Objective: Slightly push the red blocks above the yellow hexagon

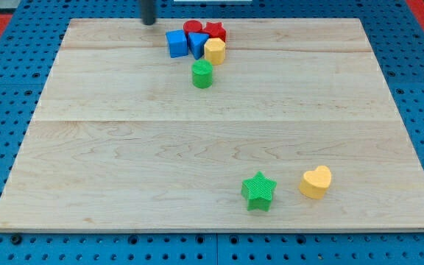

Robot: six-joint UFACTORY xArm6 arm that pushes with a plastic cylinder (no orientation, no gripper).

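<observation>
My tip (149,22) stands at the far edge of the tabletop (124,162), to the view's left of the yellow hexagon (214,51) and a little higher. There is no claw on this arm, only the rod, so it holds nothing and has nothing to open. The tip touches no block.

The two red blocks sit directly above the yellow hexagon, towards the view's top: a red cylinder (192,28) up and left of it, and a red star (215,30) straight above it and seemingly touching it. Left of the hexagon are a blue cube (176,43) and a blue triangular block (197,45), packed close. Below the hexagon, slightly left, stands a green cylinder (202,74). Far below it, near the view's bottom, lie a green star (259,191) and a yellow heart (316,182).

I judge the risk is the crowding. Coming from the left, the tip may catch the blue cube and drag the whole cluster. Also the red blocks are near the tabletop's top edge, so too strong a push may send them off.
</observation>
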